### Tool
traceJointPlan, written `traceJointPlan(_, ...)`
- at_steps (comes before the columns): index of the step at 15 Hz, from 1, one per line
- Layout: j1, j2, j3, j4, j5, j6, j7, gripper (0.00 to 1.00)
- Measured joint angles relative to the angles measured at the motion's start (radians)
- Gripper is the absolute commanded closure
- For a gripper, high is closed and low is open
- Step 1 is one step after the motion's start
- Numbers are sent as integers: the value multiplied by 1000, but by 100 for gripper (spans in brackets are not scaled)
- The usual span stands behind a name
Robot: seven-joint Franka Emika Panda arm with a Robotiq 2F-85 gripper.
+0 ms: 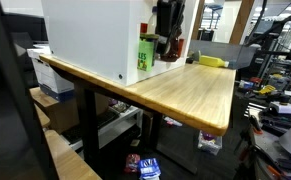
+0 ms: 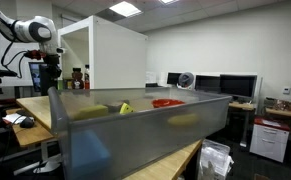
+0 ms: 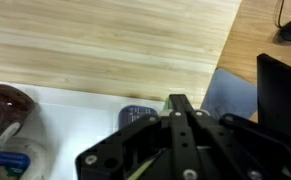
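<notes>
Hand (image 3: 180, 102) fingers pressed together, just beside green carton (image 1: 145, 55) (print unreadable). Bench (image 1: 190, 95) lies bare out to its rounded edge.

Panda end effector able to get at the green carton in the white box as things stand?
Likely yes: the end effector hangs just beside the green carton, with nothing visible between them. The jaws are shut, so they would need opening first.

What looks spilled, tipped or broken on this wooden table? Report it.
Nothing stands out. The green carton stands upright inside the white box, the yellow item lies on the wooden table, and the gripper is shut. No spill or damage shows.
</notes>
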Motion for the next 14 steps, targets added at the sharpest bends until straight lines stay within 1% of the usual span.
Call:
traceJointPlan(6, 10, 21, 35, 22, -1, 37, 8, 100)
traceJointPlan(14, -1, 28, 27, 22, -26, 61, 24, 100)
